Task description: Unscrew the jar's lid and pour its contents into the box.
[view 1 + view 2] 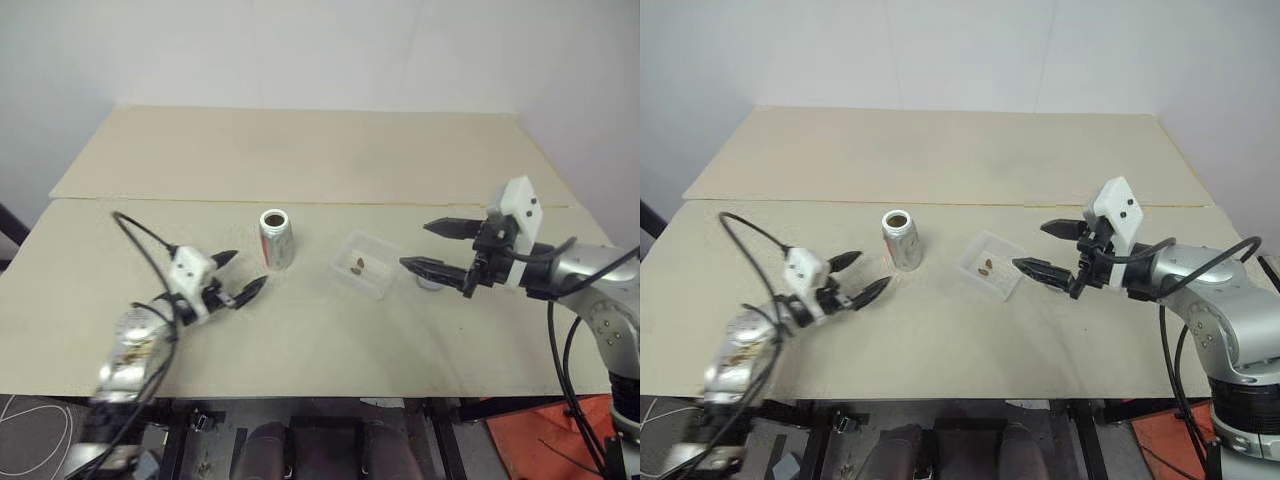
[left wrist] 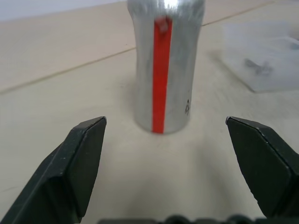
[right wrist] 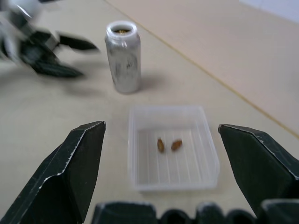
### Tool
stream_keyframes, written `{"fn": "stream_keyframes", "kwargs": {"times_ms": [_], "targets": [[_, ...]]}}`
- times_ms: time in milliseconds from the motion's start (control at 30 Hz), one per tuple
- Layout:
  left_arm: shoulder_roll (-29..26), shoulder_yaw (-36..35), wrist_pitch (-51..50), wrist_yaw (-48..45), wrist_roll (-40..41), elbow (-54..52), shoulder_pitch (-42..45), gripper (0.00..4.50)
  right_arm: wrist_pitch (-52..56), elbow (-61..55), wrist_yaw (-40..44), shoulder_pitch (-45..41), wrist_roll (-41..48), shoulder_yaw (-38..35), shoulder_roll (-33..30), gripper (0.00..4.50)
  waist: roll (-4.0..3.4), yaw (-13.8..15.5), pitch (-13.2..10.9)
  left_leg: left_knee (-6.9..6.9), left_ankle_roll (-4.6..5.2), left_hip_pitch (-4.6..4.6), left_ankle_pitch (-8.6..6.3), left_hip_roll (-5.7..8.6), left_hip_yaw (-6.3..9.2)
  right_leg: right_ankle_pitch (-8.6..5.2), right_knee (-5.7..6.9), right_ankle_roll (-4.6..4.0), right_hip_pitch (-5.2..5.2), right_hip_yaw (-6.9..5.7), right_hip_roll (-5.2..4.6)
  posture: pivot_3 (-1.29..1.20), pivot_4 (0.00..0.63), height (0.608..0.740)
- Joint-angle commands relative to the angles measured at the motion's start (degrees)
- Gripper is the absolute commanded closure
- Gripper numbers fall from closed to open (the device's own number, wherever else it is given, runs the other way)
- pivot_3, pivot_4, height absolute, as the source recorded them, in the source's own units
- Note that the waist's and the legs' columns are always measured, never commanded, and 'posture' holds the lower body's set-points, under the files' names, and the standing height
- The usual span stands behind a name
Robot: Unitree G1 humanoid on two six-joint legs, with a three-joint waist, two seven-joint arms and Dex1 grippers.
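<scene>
Found the jar upright mid-table, mouth open, near the box with two brown pieces lying in it. Had the left gripper spread wide and empty near the jar, not touching. Same for the right gripper, wide and empty beside the box. Could easily have clipped that light jar with a fingertip and tipped it, or nudged the box sideways.

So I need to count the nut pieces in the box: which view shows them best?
The right wrist view: it looks down into the box from close, showing two brown pieces side by side. Both eye views show them as small dark specks; the left wrist view gives only a blurred smudge.
</scene>
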State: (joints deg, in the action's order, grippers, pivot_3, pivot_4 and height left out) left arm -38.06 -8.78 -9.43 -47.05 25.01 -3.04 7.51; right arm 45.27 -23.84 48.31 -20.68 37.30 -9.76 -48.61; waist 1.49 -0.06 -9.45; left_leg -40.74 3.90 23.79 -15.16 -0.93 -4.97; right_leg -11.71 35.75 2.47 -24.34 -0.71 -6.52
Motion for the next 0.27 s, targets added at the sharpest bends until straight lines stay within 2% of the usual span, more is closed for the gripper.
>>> {"fn": "stream_keyframes", "kwargs": {"times_ms": [33,133,267], "targets": [[-7.79,-9.19,-4.79,-9.51,8.45,-7.59,-4.22,0.02,-2.45,-1.63,1.56,1.13,-0.19,-2.23,-1.72,0.0,-0.02,-0.15,0.01,0.02,0.0,-0.03,0.0,0.0,-0.01,-0.01,-0.01,-0.01,0.0,0.0,-0.02,0.0,0.15,0.74],[-14.51,-17.95,-7.49,-19.35,14.97,-10.15,-10.37,0.02,-4.05,-1.55,2.03,2.64,-0.99,-2.6,-1.91,0.0,-0.08,-0.47,0.03,0.03,-0.02,-0.09,-0.01,0.0,-0.05,-0.05,-0.01,-0.06,0.03,-0.02,-0.06,0.0,0.15,0.74],[-16.25,-23.27,-8.95,-22.34,17.92,-12.22,-13.66,0.02,-7.06,-0.69,3.28,4.22,-2.79,-2.0,-2.29,0.0,-0.13,-0.22,0.04,0.05,-0.04,-0.15,0.0,-0.01,-0.04,-0.14,-0.01,-0.18,0.06,-0.07,-0.05,0.0,0.15,0.74]]}}
